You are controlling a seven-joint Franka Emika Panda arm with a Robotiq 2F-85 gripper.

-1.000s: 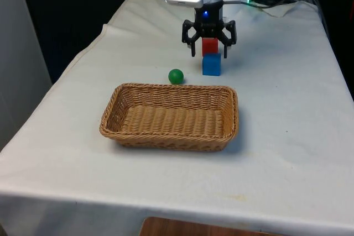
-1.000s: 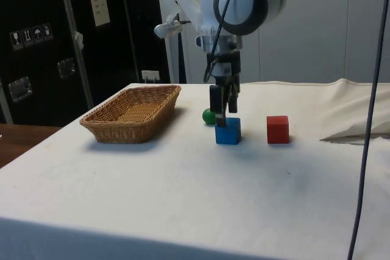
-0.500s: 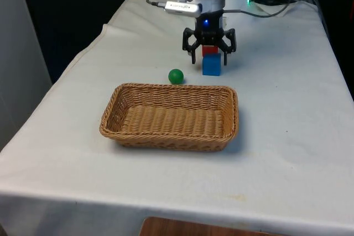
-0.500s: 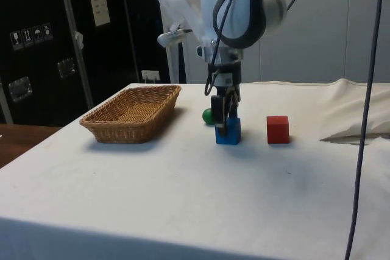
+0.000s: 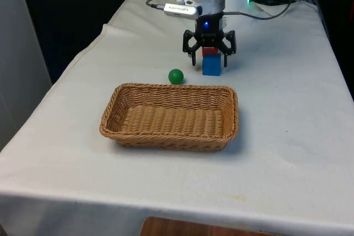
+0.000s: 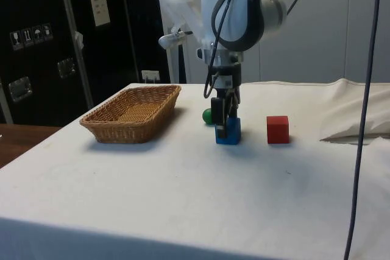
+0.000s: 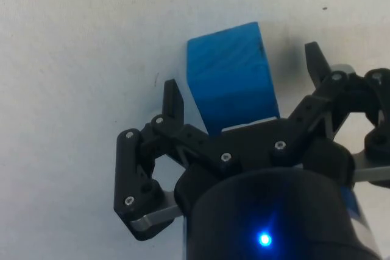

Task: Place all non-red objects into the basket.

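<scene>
The gripper (image 5: 209,59) straddles the blue cube (image 5: 211,65), fingers (image 7: 173,103) wide, untouching; green ball (image 5: 176,76) at the cube's nine o'clock.

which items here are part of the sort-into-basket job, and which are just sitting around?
Part of the job:
- blue cube, gripper open around it
- green ball, on the cloth beside the basket
- wicker basket, nothing in it yet

Just there:
- red cube, stays out because it is red
- white tablecloth

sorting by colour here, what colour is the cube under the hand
Blue. The cube between the open hand's fingers shows best in the wrist view.
</scene>
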